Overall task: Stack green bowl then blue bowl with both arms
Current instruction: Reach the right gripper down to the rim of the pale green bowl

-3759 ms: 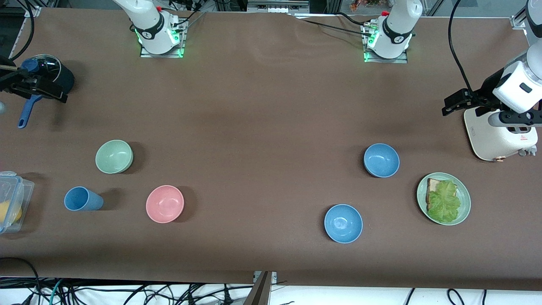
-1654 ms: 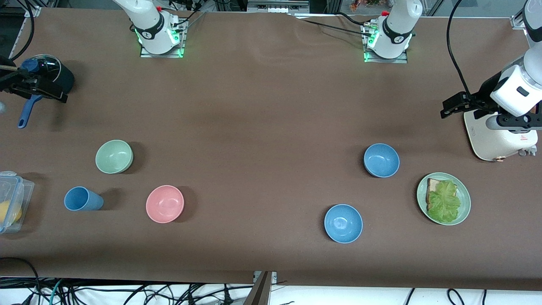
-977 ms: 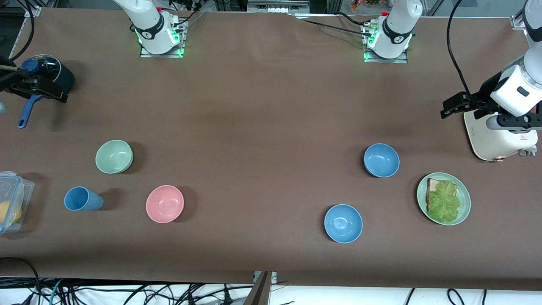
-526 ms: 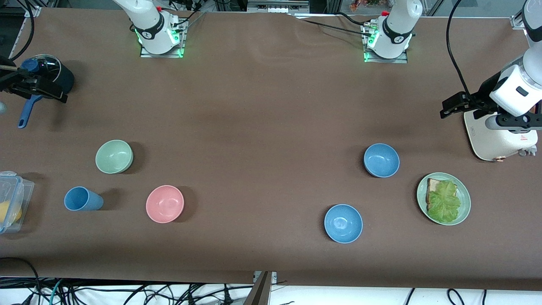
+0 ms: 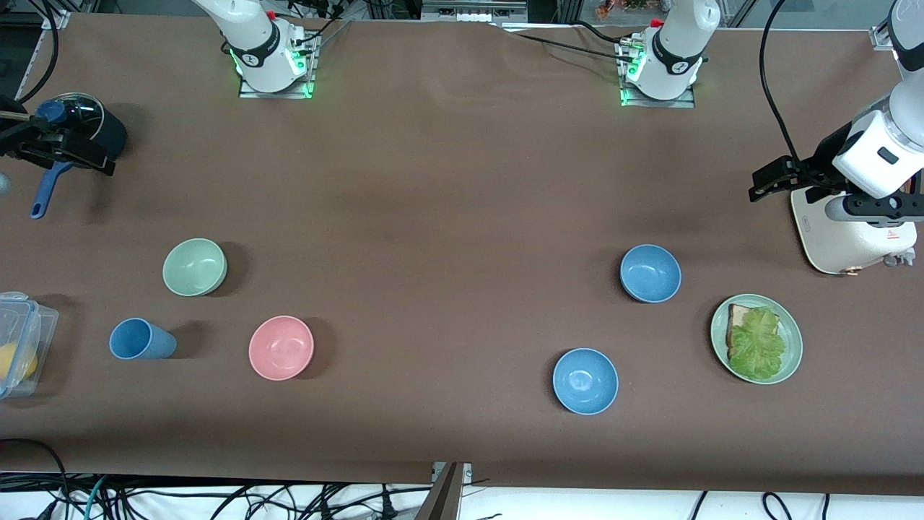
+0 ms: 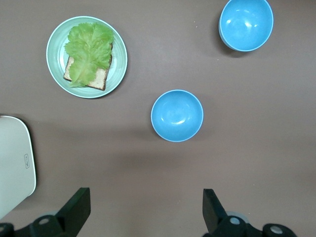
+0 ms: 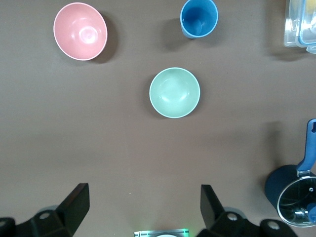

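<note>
Front view: both arms raised, bowls unstacked.
Left end effector [image 6: 143,210] and right end effector [image 7: 143,207] open, empty; green bowl [image 5: 194,266], blue bowl [image 5: 650,273] well apart on tabletop [image 5: 447,217].

Pink bowl [image 5: 281,347]: lower part of the frame, toward the right arm's end, upright.
Cup [image 5: 141,339]: blue, upright near the pink bowl.
Container [image 5: 22,339]: clear, at the frame's edge, something yellow inside.
Pot [image 5: 79,130]: dark, glass-lidded, blue handle, upper part of the frame.
Sky-blue bowl [image 5: 585,380]: lower middle of the frame.
Plate [image 5: 792,347]: green, bearing bread [image 5: 738,315] under lettuce [image 5: 758,344].
Appliance [image 5: 852,235]: white, above the plate in the frame.
</note>
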{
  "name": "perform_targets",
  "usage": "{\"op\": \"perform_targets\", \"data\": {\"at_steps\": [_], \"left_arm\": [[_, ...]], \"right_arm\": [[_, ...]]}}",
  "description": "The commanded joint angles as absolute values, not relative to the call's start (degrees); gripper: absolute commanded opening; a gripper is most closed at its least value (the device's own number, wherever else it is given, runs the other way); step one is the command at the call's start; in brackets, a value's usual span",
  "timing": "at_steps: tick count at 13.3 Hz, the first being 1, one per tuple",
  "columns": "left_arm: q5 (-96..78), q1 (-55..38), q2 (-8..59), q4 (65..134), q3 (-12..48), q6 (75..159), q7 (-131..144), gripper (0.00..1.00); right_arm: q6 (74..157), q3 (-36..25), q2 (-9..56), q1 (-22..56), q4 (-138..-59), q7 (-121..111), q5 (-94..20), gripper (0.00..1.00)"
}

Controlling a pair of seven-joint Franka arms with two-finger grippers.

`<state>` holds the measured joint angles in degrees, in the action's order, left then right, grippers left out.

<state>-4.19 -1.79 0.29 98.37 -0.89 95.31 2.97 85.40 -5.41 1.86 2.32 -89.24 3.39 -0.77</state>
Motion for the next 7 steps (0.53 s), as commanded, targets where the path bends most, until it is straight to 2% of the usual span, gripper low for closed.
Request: {"op": "perform_targets", "data": {"at_steps": [1, 4, 7], "left_arm": [[-2.9, -2.02, 0.62, 97.47, -0.97, 95.45, 3.43, 1.0], [-2.81, -1.58, 0.53, 97.12, -1.06, 94.66, 3.43, 1.0], [-2.81, -1.84, 0.62, 97.03, -0.88, 94.75, 3.43, 1.0]], "right_arm": [[85.08, -5.1, 4.12, 1.49, -88.07, 2.55, 0.0, 0.99], [85.08, -5.19, 6.06, 1.41, -88.33, 2.64, 5.16, 0.99], [86.56, -6.67, 10.97, -0.95, -88.51, 2.11, 7.83, 0.99]]}}
